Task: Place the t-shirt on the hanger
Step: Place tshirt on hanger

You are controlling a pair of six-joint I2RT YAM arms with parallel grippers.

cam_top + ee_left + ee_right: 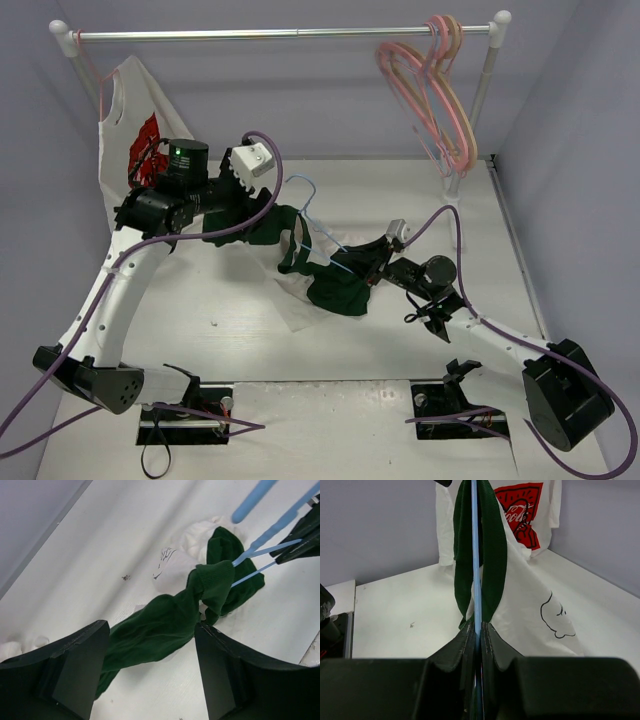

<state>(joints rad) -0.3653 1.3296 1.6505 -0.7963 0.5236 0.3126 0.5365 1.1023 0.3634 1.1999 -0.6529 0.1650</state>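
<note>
The t-shirt lies bunched mid-table, white with dark green sleeves. The thin light-blue hanger is threaded into it, hook pointing toward the back. My right gripper is shut on the hanger wire, with green fabric draped on both sides of it and the white chest with its small print to the right. My left gripper is open, fingers wide apart. A stretched, twisted green sleeve runs between them toward the hanger.
A white shirt with a red graphic hangs at the rack's left end. Pink hangers hang at the right end of the rod. The rack post stands at the back right. Walls close in on both sides.
</note>
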